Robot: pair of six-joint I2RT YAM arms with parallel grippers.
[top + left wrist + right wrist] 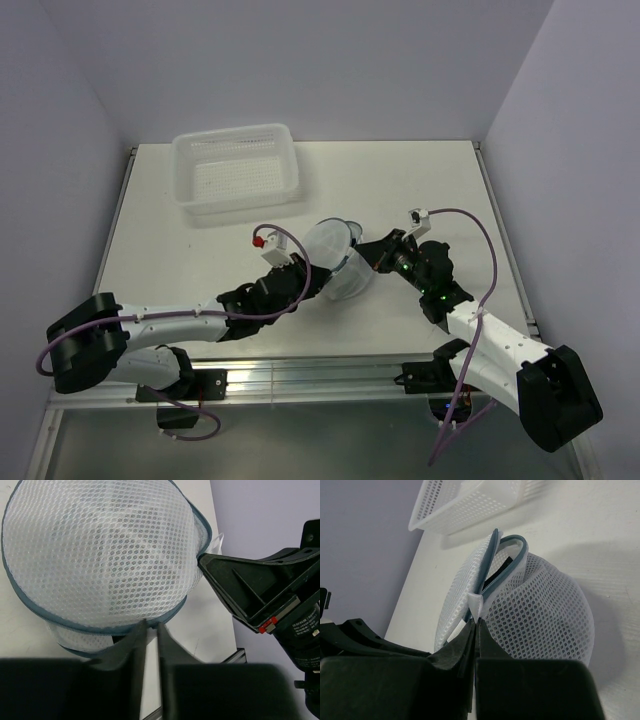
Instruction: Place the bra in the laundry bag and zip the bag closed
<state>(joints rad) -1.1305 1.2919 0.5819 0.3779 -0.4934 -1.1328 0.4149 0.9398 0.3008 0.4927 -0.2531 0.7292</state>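
The laundry bag (335,262), a white mesh dome with a blue-grey zipper rim, sits mid-table between my two grippers. My left gripper (312,283) is at its near-left side. In the left wrist view the left gripper (152,626) has its fingers almost together, tips slightly parted at the bag's zipper rim (100,625). My right gripper (478,622) is shut on a small white fabric tab (479,602) at the end of the zipper. The zipper gapes above that tab, and black fabric of the bra (503,566) shows inside the bag (540,610); the rest is hidden by mesh.
A white perforated plastic basket (238,168) stands at the back left of the table, also visible behind the bag (470,502). The table's front rail (300,375) runs just behind the arm bases. Walls close in the back and both sides.
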